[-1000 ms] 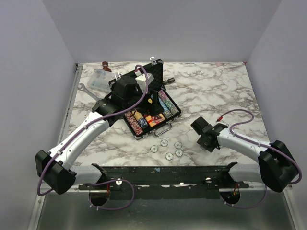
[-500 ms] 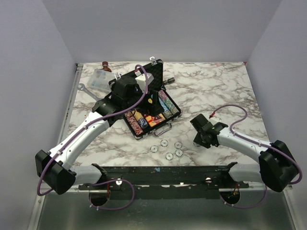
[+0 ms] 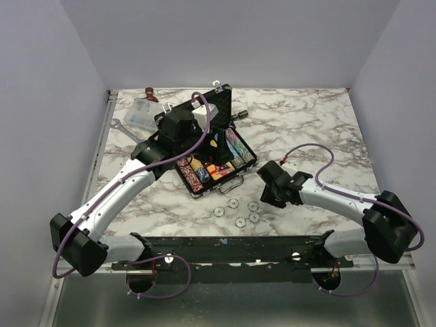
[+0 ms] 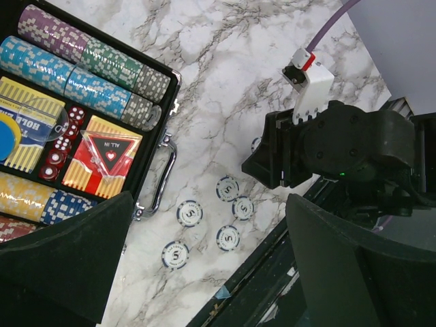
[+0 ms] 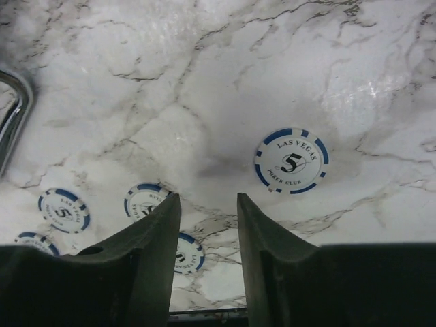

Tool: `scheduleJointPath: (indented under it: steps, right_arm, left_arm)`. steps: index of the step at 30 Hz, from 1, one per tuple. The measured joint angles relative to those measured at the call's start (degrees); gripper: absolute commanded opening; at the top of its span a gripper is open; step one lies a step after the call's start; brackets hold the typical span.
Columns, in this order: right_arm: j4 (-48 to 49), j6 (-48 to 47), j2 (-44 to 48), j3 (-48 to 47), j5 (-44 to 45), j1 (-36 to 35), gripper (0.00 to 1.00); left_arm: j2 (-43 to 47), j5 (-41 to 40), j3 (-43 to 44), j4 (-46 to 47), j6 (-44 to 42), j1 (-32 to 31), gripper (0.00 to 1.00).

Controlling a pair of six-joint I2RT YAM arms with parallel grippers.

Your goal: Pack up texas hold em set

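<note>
While the open black rectangular briefcase (image 3: pixel 221 109) lies on the marble-patterned table (image 3: pixel 306 122), the left gripper (image 4: pixel 211 272) is held above its compartments, jaws spread wide with nothing between them. Multicoloured chip rows (image 4: pixel 88 68) and red-yellow card boxes (image 4: pixel 102 160) are seated inside the briefcase. Loose pale chips (image 3: pixel 233 203) are scattered just in front of its silver handle (image 4: pixel 163 170). The right gripper (image 5: pixel 208 231) is positioned low over these chips, jaws narrowly parted and empty.
</note>
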State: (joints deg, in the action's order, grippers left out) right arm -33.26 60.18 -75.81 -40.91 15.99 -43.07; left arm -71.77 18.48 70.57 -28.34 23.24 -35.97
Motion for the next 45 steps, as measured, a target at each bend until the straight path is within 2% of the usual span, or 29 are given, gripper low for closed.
scheduleJointPath:
  steps: [1, 4, 8, 10, 14, 20, 28, 37, 45]
  right_arm:
    - [-0.5, 0.17, -0.13, -0.2, 0.26, -0.02, 0.62]
    - [-2.91, 0.81, -0.9, -0.17, 2.08, 0.0, 0.73]
    - [-4.63, 1.29, -0.59, 0.02, 3.82, 0.02, 0.84]
    - [-5.14, 1.31, -0.57, 0.26, 4.5, 0.15, 0.84]
    - [-5.4, 0.59, -1.01, 0.74, 4.9, 2.12, 0.81]
    - [-4.7, -2.62, -1.88, 0.9, 3.41, 7.08, 0.69]
    - [-4.55, -6.36, -4.55, -0.15, -0.33, 7.65, 0.7]
    - [-5.49, -10.99, -11.04, -5.84, -4.07, 9.11, 0.61]
    - [-5.66, -14.27, -11.43, -6.01, -7.04, 10.19, 0.58]
  left_arm:
    - [0.0, 0.0, 0.0, 0.0, 0.0, 0.0, 0.95]
    - [0.0, -0.02, 0.0, 0.0, -0.02, 0.0, 0.98]
    - [0.0, 0.0, 0.0, 0.0, 0.0, 0.0, 0.98]
    - [0.09, 0.0, 0.0, -0.02, 0.0, 0.0, 0.98]
    - [0.44, 0.0, 0.0, 0.0, 0.02, 0.0, 0.98]
    - [0.76, 0.0, 0.0, 0.02, 0.02, 0.0, 0.98]
    - [1.11, 0.02, 0.0, 0.0, 0.02, 0.0, 0.98]
    - [1.11, 0.04, 0.0, 0.02, 0.17, -0.04, 0.98]
    - [1.18, 0.09, 0.0, 0.0, 0.17, -0.07, 0.98]
